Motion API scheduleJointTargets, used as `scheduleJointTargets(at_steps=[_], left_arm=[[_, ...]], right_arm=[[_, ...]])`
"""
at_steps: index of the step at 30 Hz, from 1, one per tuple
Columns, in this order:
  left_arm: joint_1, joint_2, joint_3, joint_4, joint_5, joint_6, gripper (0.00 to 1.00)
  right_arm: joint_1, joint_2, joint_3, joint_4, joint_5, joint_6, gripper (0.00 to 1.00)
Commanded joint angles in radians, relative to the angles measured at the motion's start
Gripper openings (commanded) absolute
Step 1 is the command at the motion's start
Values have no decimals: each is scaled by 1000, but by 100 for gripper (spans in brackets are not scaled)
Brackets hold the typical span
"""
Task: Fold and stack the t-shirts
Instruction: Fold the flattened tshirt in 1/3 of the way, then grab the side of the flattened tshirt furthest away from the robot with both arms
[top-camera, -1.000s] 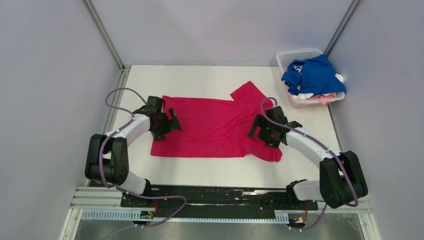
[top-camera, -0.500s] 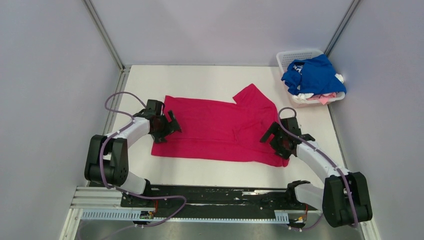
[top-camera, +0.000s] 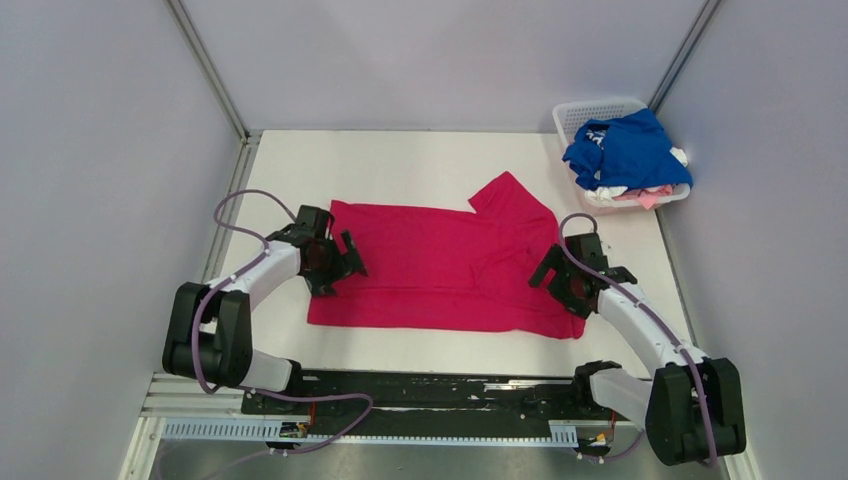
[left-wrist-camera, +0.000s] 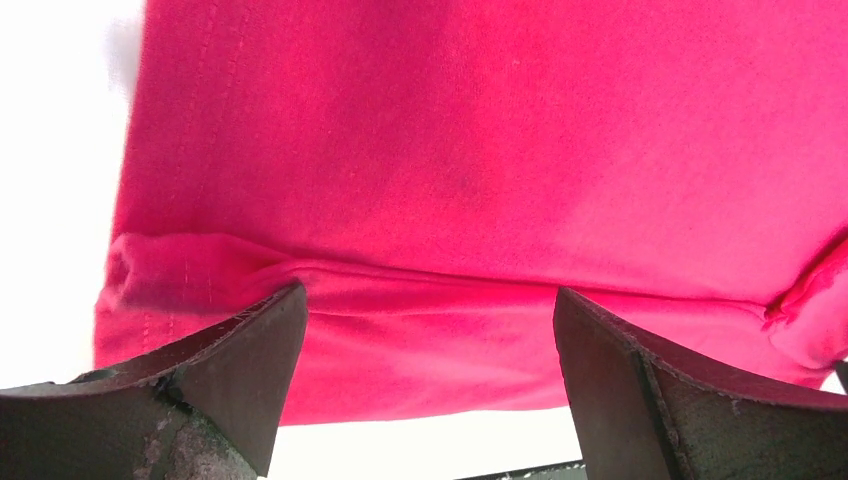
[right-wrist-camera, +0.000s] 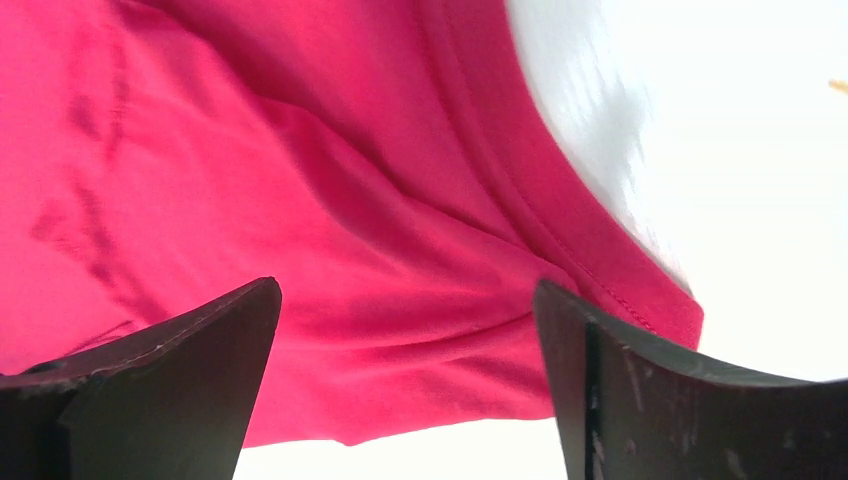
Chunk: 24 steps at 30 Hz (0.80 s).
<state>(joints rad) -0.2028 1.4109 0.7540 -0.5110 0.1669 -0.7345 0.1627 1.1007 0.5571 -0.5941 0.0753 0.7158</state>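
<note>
A plain magenta-red t-shirt (top-camera: 440, 265) lies spread across the middle of the table, one sleeve pointing to the far side. My left gripper (top-camera: 340, 270) is open over its left end; in the left wrist view (left-wrist-camera: 425, 295) the jaws straddle a fold of red cloth (left-wrist-camera: 450, 330) near the hem without closing on it. My right gripper (top-camera: 560, 288) is open over its right end; in the right wrist view (right-wrist-camera: 405, 285) the jaws stand wide over wrinkled cloth (right-wrist-camera: 400, 340) by a stitched edge. A royal blue t-shirt (top-camera: 630, 148) tops white (top-camera: 681, 157) and pale pink (top-camera: 650, 196) shirts.
The white lattice basket (top-camera: 590, 108) stands at the far right corner and holds the other shirts. Grey walls close in the table on the left, back and right. A black rail with the arm bases runs along the near edge (top-camera: 440, 385).
My right gripper has moved right and toward the near edge, and my left gripper slightly the same way. The red shirt has shifted right and nearer and lies more stretched out.
</note>
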Motion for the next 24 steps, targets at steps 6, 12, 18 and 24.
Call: scheduleJointTargets(at_steps=[6, 12, 18, 24], left_arm=[[13, 57, 319, -139, -203, 38, 100], [85, 327, 591, -120, -227, 82, 100], [122, 611, 916, -205, -329, 143, 99], [131, 798, 1116, -216, -359, 183, 91]], right_arm=[[-5, -61, 205, 179, -156, -188, 100], [-6, 45, 274, 311, -176, -218, 100], [-6, 163, 325, 312, -185, -241, 100], [-5, 219, 336, 314, -181, -251, 100]])
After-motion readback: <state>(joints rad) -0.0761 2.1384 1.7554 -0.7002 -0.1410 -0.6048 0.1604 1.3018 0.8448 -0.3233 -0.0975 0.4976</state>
